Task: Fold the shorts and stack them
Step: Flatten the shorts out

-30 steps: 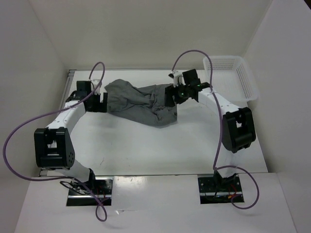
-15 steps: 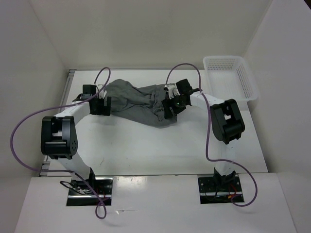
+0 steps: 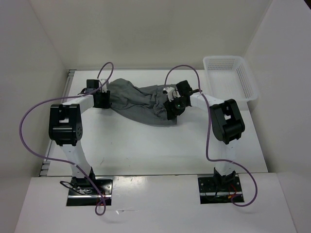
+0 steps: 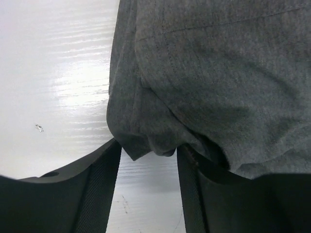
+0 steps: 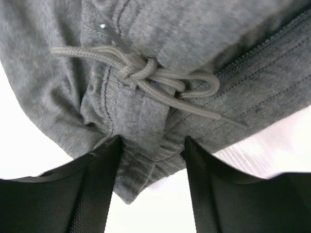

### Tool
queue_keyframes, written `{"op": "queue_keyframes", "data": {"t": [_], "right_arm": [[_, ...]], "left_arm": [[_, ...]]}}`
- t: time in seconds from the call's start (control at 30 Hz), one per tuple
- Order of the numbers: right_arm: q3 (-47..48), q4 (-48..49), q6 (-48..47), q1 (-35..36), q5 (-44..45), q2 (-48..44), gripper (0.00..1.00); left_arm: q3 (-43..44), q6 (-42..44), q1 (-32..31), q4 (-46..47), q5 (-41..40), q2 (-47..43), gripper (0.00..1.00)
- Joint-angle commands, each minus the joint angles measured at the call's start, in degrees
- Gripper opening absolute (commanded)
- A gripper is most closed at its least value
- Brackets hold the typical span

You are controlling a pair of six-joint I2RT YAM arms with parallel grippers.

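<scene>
Grasp step before the first fold: crumpled mid-grey soft fabric shorts (image 3: 138, 102), lying across the far middle of the tabletop (image 3: 146, 145), are straddled at the left end by the left gripper (image 4: 149, 145) and below the knotted drawstring (image 5: 146, 80) by the right gripper (image 5: 151, 140); whether either is clamped cannot be told, and a firm pinch, a lift and spreading flat are judged needed next.

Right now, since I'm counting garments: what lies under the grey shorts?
Only the white table shows around the shorts, in the top view and both wrist views. No second garment peeks out; anything under the crumpled middle is covered.
</scene>
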Motion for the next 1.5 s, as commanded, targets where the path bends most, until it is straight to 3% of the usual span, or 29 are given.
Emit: {"op": "queue_keyframes", "data": {"t": [0.0,0.07,0.17,0.2,0.27,0.3,0.47,0.7,0.77,0.93,1.07,1.23,1.27,1.33,1.4,1.43,1.47], "right_arm": [[-1.2,-3.1,-3.3,0.3,1.6,-1.3,0.55],[-1.8,-3.1,-4.0,0.3,2.3,-1.9,0.51],[-1.8,-3.6,-4.5,0.3,2.3,-1.9,0.37],[-1.8,-3.6,-4.5,0.3,2.3,-1.9,0.26],[-1.8,-3.6,-4.5,0.3,2.9,-1.9,0.15],[-1.3,-3.6,-4.5,0.3,3.6,-2.5,0.03],[6.4,-5.7,-3.8,0.3,4.1,-4.5,0.0],[35.4,-9.2,3.2,-2.6,-1.4,-5.3,0.0],[40.2,-9.7,4.7,-4.0,-2.8,-5.3,0.0],[34.6,-12.3,1.3,-4.8,-2.8,-13.3,0.0],[20.0,-15.0,-5.2,-4.8,-4.0,-22.1,0.0],[1.9,-18.5,-14.0,-4.8,-1.6,-28.3,0.0],[-0.5,-19.4,-15.8,-4.8,-0.5,-29.1,0.02],[-6.9,-23.8,-23.2,-3.2,1.2,-31.5,0.1],[-11.9,-27.4,-30.9,-2.6,5.2,-33.0,0.32],[-12.9,-31.8,-33.6,-2.0,6.2,-33.6,0.42],[-13.9,-33.7,-35.4,-2.0,7.2,-34.3,0.62]], "left_arm": [[2.4,0.3,0.4,2.4,0.5,1.1,0.56],[3.1,0.3,0.4,1.5,0.5,1.6,0.48],[4.8,0.3,0.4,1.5,1.0,2.9,0.36],[4.8,0.3,0.4,1.5,1.0,2.9,0.23],[4.8,0.3,0.4,1.5,1.0,2.9,0.09],[4.8,0.3,0.4,1.5,1.0,2.9,0.0],[6.0,0.3,1.0,-3.5,2.9,-1.8,0.0],[24.7,0.3,6.0,-20.0,5.9,-14.3,0.0],[25.3,0.3,6.0,-21.9,5.9,-17.6,0.0],[17.1,0.3,5.4,-27.5,6.5,-31.6,0.0],[1.5,0.3,3.7,-31.4,5.2,-44.3,0.0],[-8.7,0.3,2.3,-39.0,4.6,-53.2,0.0],[-12.1,0.3,0.6,-42.9,5.8,-54.5,0.0],[-14.4,0.3,-0.9,-48.8,7.3,-58.3,0.13],[-15.0,0.3,-2.2,-53.4,11.2,-62.0,0.32],[-15.0,0.3,-2.9,-57.1,12.3,-63.0,0.48],[-15.6,0.3,-2.9,-57.9,13.0,-64.7,0.53]]}}
